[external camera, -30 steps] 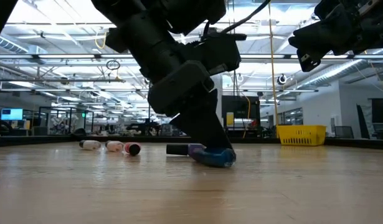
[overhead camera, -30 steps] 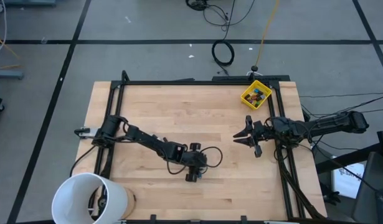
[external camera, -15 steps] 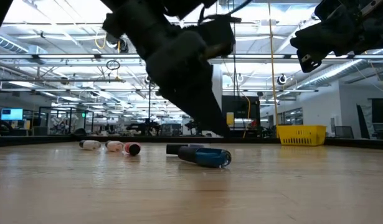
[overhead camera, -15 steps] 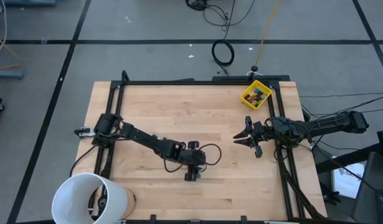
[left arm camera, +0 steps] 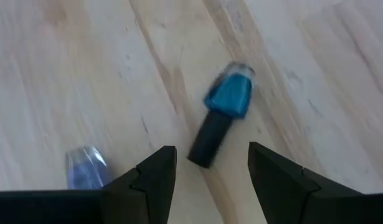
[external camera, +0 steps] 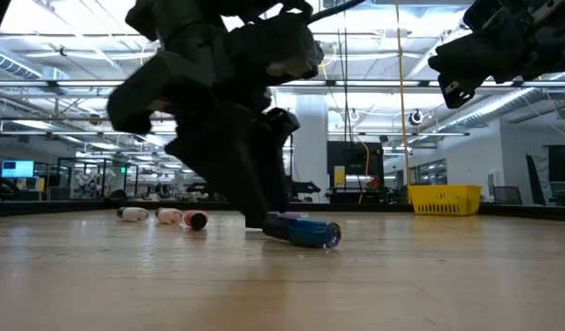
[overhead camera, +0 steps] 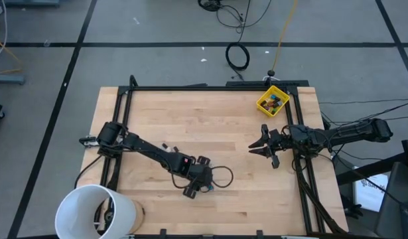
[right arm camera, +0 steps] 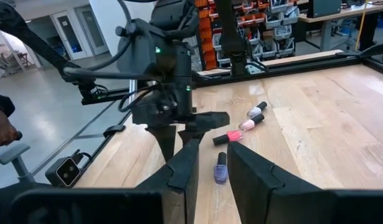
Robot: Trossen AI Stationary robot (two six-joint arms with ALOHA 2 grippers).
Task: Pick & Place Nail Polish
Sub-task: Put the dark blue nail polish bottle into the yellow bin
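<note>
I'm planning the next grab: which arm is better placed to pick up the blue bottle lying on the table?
The left. Its tool hangs open right over the blue bottle, whose dark cap points between the fingers. The right tool waits nearly closed, off toward the table's right edge.

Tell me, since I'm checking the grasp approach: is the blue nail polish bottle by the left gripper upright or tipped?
Tipped. The blue nail polish bottle lies on its side, dark cap toward the open left gripper.
</note>
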